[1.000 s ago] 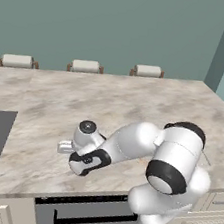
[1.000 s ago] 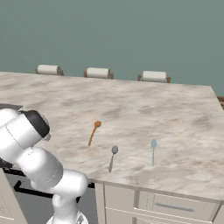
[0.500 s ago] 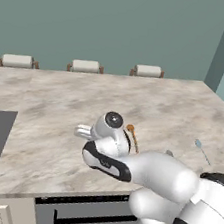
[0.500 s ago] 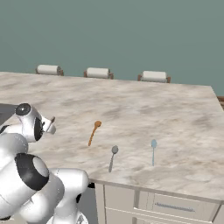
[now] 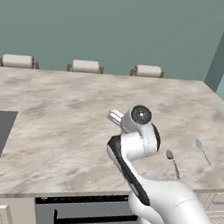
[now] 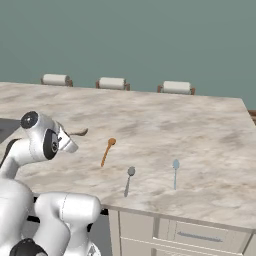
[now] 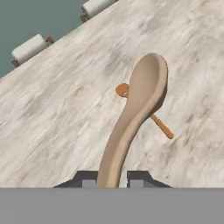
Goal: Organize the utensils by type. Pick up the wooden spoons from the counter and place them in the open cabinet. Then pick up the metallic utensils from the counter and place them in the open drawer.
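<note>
Grip: I have the gripper (image 7: 111,177) clenched on the handle of the pale wooden spoon (image 7: 139,106), lifted clear of the counter (image 6: 200,130).
Risk: the hold sits far down the handle, so the bowl could swing or slip on a fast turn, I judge.
Left on counter: orange-brown spoon (image 6: 107,151) at 4 o'clock from the hand in the right base view; dark metal spoon (image 6: 128,180) and pale blue spoon (image 6: 175,172) further right, near the front edge.
Containers: cabinet and drawer I can see here.
</note>
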Motion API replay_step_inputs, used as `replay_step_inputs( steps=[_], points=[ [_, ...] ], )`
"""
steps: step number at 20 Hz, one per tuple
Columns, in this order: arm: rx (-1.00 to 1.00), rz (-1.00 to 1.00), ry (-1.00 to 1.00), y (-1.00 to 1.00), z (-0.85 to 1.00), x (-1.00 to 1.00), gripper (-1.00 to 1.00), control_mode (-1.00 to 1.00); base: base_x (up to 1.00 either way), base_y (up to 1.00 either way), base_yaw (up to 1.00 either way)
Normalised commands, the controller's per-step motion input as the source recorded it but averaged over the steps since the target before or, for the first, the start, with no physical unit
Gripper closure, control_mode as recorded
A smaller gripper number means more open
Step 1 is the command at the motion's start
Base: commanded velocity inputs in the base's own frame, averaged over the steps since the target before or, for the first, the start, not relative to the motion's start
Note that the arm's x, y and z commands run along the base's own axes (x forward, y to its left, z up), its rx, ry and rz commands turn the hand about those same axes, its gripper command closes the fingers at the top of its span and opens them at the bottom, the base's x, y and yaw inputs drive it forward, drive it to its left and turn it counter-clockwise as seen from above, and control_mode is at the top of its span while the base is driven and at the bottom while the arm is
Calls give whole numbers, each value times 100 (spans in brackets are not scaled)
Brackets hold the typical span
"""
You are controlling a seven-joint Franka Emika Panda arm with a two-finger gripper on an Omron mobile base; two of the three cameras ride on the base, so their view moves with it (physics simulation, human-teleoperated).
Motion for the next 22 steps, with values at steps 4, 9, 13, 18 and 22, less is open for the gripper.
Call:
replay_step_inputs(
  steps=[4, 9, 13, 18, 22],
  points=[
    [13, -48, 0, -94, 76, -15, 100, -100, 0, 0, 0],
    [33, -39, 0, -100, 34, -17, 100, -100, 0, 0, 0],
    [29, -22, -1, -74, -17, -5, 100, -100, 0, 0, 0],
    [11, -9, -8, -3, -19, 0, 100, -100, 0, 0, 0],
    [0, -8, 0, 0, -6, 0, 100, -100, 0, 0, 0]
  ],
)
